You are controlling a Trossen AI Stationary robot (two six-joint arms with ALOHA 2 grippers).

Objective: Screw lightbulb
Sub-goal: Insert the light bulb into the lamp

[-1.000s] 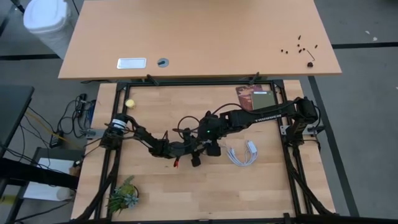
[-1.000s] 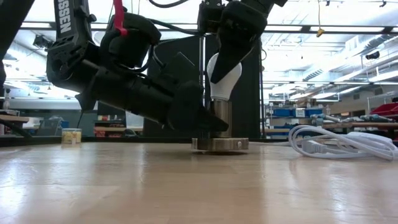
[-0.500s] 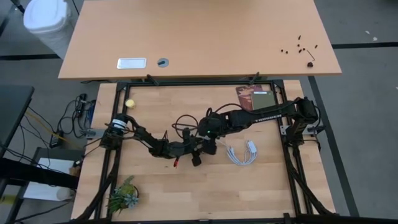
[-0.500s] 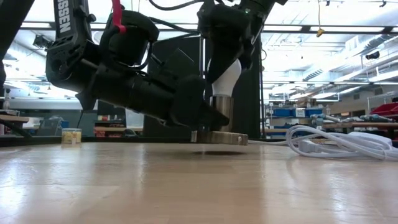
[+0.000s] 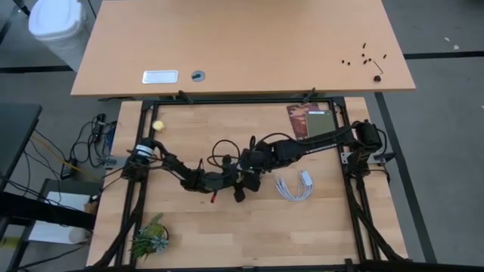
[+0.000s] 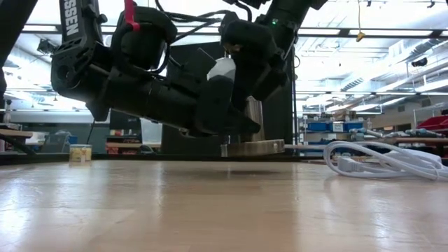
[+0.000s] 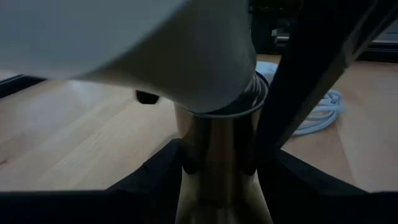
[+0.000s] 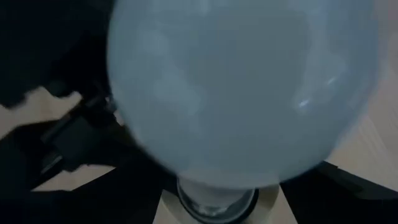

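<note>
The white lightbulb [image 6: 221, 71] sits with its neck [image 8: 216, 200] in the silvery socket tube [image 6: 253, 117], which stands on a round flat base disc [image 6: 253, 148]. Bulb and socket lean toward the left of the low view, and the disc is off the table. My left gripper [image 5: 240, 183] is shut on the socket tube near the table's middle. My right gripper [image 5: 252, 162] is shut on the bulb above it. The bulb fills the right wrist view [image 8: 242, 87]. My left gripper pinches the socket's metal tube [image 7: 217, 158] between its two fingers, low on the tube. It comes nearly level from the table's left. The base disc hangs tilted, clear of the table. My right gripper holds the bulb's white globe [image 8: 186, 155] between its two fingers, coming from above and the right. The bulb is tilted, its neck in the socket tube.
A white plug with a coiled cord [image 5: 295, 185] lies just right of the grippers and shows in the low view [image 6: 378, 157]. A small yellow thing [image 5: 158, 126] lies far left, a green plant [image 5: 150, 236] near left, a dark card [image 5: 308, 119] far right.
My right gripper has moved toward the table's left and tipped over, leaning the bulb from upright to a slant. The socket has tilted with it, and its base disc has risen off the table.
</note>
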